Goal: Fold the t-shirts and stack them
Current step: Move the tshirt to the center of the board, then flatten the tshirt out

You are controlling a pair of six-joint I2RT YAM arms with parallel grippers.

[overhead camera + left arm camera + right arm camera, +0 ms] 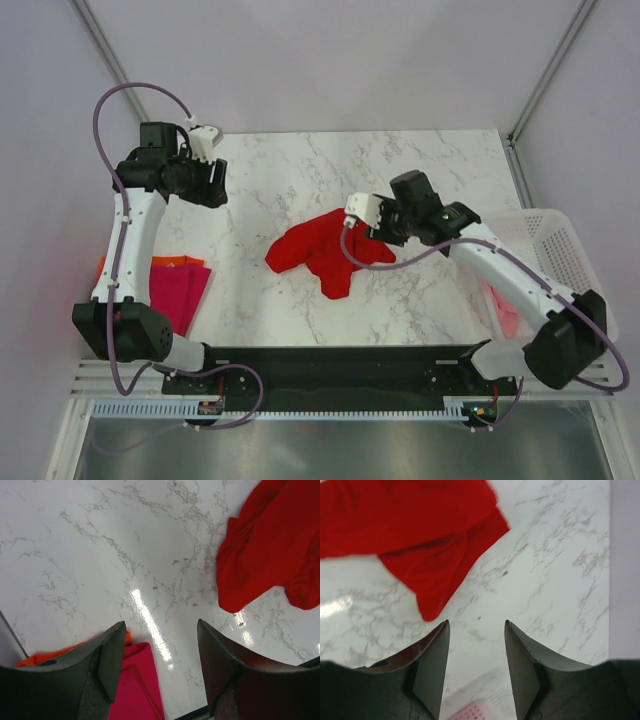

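Note:
A bright red t-shirt [325,250] lies crumpled at the middle of the marble table; it also shows in the left wrist view [270,555] and the right wrist view [420,535]. A folded magenta t-shirt [180,292] lies on an orange t-shirt [170,262] at the table's left edge; both show in the left wrist view, magenta [135,685] and orange [40,657]. My left gripper [212,188] is open and empty, raised at the far left [160,630]. My right gripper [375,232] is open and empty, just right of the red shirt [476,625].
A white perforated basket [560,250] stands at the right edge with pale pink cloth [505,312] in it; its rim shows in the right wrist view [485,695]. Grey walls close in the table at back and sides.

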